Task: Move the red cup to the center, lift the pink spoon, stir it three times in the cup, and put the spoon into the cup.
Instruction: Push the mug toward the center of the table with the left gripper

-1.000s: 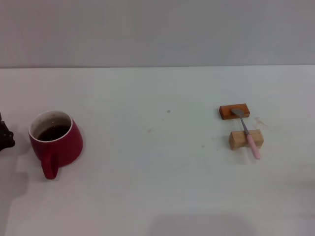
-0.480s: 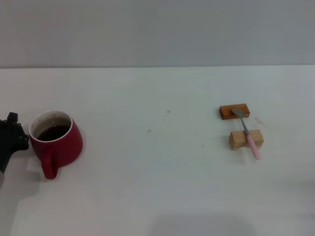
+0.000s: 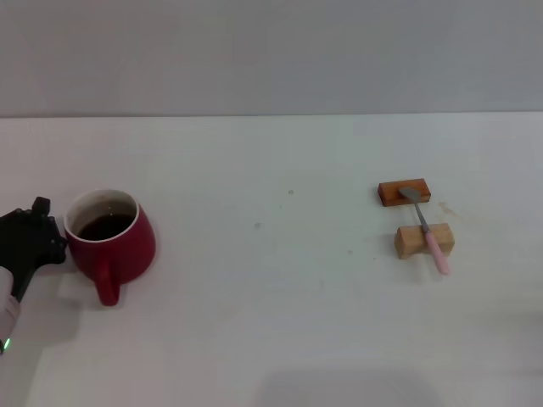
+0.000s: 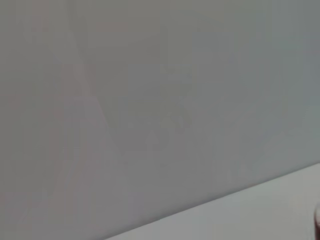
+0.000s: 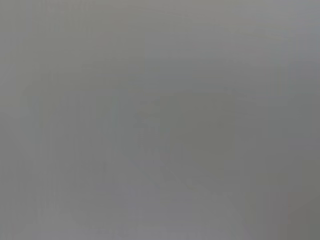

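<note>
The red cup (image 3: 111, 236) stood at the far left of the white counter (image 3: 271, 322), upright, with dark liquid showing inside its white interior and its loop handle turned toward the robot. The left hand (image 3: 34, 237), a black shape at the counter's left edge, was pressed right up against the cup's outer side, on the side away from the middle of the counter. I could not tell whether that hand was spread or closed, since only its dark body showed beside the cup.

Well apart from the cup, over on the right half of the counter, the pink spoon (image 3: 425, 228) lay propped across two small blocks. Its silver bowl rested on the darker, reddish-brown block (image 3: 404, 192), the one farther from the robot, and its neck and pale pink handle crossed the lighter wooden block (image 3: 423, 241) nearer the robot, with the end of the handle sticking out past that block toward the robot. The two blocks sat near each other but not touching.

The right hand was nowhere to be seen from above. The left wrist camera showed only a plain grey surface with a paler band along one edge, and the right wrist camera showed nothing but flat grey.
</note>
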Robot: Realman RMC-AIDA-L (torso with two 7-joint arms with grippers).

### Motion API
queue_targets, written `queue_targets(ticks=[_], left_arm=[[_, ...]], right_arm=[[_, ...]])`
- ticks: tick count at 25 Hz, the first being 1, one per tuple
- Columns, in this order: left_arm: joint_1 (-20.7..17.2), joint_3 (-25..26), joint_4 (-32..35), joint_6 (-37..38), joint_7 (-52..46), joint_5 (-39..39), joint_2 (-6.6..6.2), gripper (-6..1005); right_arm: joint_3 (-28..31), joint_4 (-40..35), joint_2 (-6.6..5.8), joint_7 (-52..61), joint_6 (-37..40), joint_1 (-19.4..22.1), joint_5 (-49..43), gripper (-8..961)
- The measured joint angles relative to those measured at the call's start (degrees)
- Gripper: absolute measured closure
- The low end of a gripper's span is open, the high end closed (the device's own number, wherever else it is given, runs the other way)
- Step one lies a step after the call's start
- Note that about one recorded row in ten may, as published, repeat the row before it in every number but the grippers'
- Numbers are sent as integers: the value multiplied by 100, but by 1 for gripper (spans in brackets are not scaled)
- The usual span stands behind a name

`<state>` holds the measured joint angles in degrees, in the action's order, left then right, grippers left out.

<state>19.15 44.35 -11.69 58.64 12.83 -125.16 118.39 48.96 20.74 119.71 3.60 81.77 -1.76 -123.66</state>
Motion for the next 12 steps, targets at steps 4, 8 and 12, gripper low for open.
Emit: queue_targets(ticks=[4, 8, 12], left_arm=[[40, -187, 0, -1, 0, 0, -4, 999], [120, -422, 0, -1, 0, -1, -2, 998], [148, -516, -30, -6, 0, 2, 0, 998]], right_arm=[[0, 0, 0, 0, 3, 0, 0, 238], [0, 0, 0, 0, 9, 9, 0, 237], [0, 0, 0, 0, 14, 16, 0, 237]])
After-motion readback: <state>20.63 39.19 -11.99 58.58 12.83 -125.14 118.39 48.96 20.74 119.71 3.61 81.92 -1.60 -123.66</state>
